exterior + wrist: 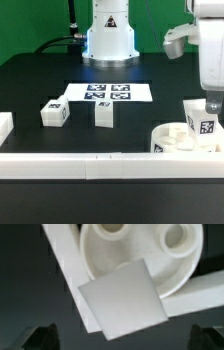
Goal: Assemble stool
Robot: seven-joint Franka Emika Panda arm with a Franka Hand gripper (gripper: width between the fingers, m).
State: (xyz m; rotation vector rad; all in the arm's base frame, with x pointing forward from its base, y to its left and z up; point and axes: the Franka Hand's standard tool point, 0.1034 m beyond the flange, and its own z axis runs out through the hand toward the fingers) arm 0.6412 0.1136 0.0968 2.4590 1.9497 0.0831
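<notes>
The round white seat (172, 141) lies at the exterior view's right, against the front rail. One white tagged leg (201, 122) stands on it. In the wrist view this leg (122, 303) is a pale block over the seat (110, 255), whose holes show. My gripper (211, 104) hangs just above the leg. In the wrist view my gripper (127, 338) is open, its dark fingertips (42, 336) wide apart, and the leg lies beyond them, not between them. Two more tagged legs (53, 112) (103, 113) lie on the black table left of centre.
The marker board (108, 92) lies flat in the middle before the robot base (108, 40). A long white border rail (90, 163) runs along the front edge and shows in the wrist view (195, 297). A white block (4, 126) sits at the exterior view's left edge.
</notes>
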